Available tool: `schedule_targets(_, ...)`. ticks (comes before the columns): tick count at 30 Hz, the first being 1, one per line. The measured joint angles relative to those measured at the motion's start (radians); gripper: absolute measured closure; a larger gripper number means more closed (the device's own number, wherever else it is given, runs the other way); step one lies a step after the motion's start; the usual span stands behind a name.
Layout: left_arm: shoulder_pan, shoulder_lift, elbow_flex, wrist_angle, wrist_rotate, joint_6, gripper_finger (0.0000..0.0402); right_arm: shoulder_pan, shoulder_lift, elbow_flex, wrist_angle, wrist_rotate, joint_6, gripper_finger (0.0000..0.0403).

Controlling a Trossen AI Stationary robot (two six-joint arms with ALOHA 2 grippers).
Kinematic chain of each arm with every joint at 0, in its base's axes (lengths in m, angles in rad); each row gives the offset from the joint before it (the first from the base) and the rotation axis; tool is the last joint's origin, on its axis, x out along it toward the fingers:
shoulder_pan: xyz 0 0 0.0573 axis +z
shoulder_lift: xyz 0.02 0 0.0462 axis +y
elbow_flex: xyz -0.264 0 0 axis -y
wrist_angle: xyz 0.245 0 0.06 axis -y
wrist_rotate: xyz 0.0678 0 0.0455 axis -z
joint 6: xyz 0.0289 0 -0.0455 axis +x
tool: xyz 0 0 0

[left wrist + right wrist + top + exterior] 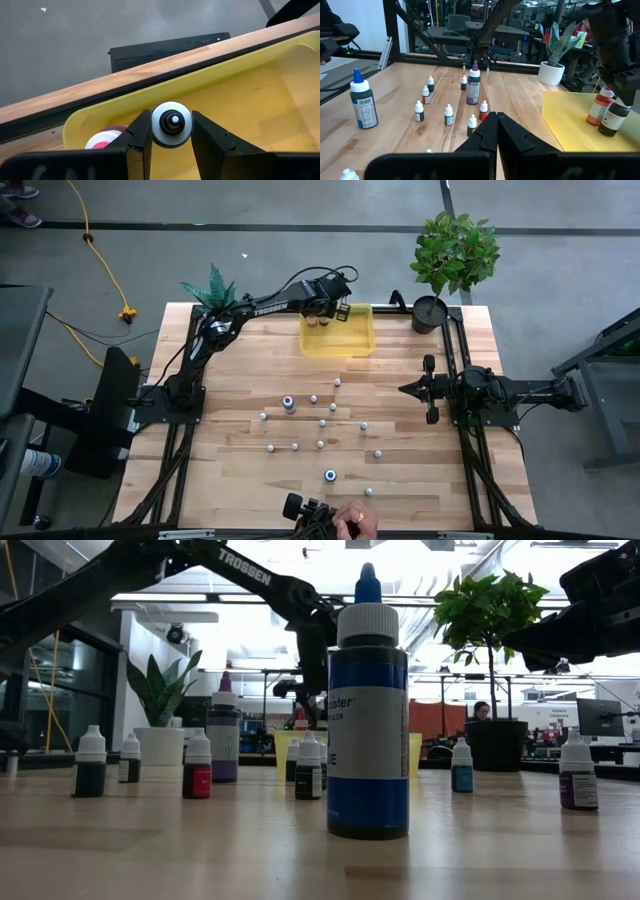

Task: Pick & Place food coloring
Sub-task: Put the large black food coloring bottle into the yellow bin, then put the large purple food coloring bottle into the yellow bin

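I have the left gripper (171, 145) over the translucent yellow plastic tray (358, 343) at the far edge of the pale wooden table (230, 470), its two dark fingers (141, 135) clamped on a large black-tipped bottle (171, 124) at the white cap. The main hazard I see is the release: a pink-capped bottle with an orange-red body (600, 106) already stands in the tray just beside the held one, so a skewed or high drop could knock either bottle over. The grip sits high on a smooth round cap, so a slip during descent is also possible. The right gripper (497, 131) waits at the right side of the table with its fingers pressed together and nothing between them, clear of the work. The remaining food coloring bottles (322, 423) stand upright and scattered across the middle of the table, well apart from one another: mostly tiny whitish-capped bottles with dark, red or teal contents, a taller purple-capped bottle (473, 85), and a large blue-capped bottle with a blue label (367, 705) near the front. I judge that most of the set has yet to be moved. A person's hand (355, 522) rests at the near table edge; I keep arm paths away from it.
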Motion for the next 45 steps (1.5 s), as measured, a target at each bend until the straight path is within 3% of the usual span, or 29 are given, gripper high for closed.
schedule_targets(10, 0.0, 0.0, 0.0, -0.001, 0.019, 0.0, 0.0297, 0.0, 0.0, 0.0, 0.0, 0.0, 0.0, 0.0402)
schedule_targets(18, 0.0, 0.0, 0.0, -0.001, 0.027, 0.003, 0.0204, 0.0, 0.0, 0.0, 0.0, 0.0, 0.0, 0.0402)
schedule_targets(23, 0.002, -0.006, 0.0, -0.003, 0.027, 0.005, 0.0168, 0.0, 0.0, 0.0, 0.0, 0.0, 0.0, 0.0402)
schedule_targets(37, -0.014, -0.17, 0.0, -0.057, -0.002, 0.106, 0.0161, 0.0, 0.0, 0.0, 0.0, 0.0, 0.0, 0.0402)
schedule_targets(45, -0.087, -0.322, 0.001, -0.252, -0.014, 0.194, 0.016, 0.0, 0.0, 0.0, 0.0, 0.0, 0.0, 0.0402)
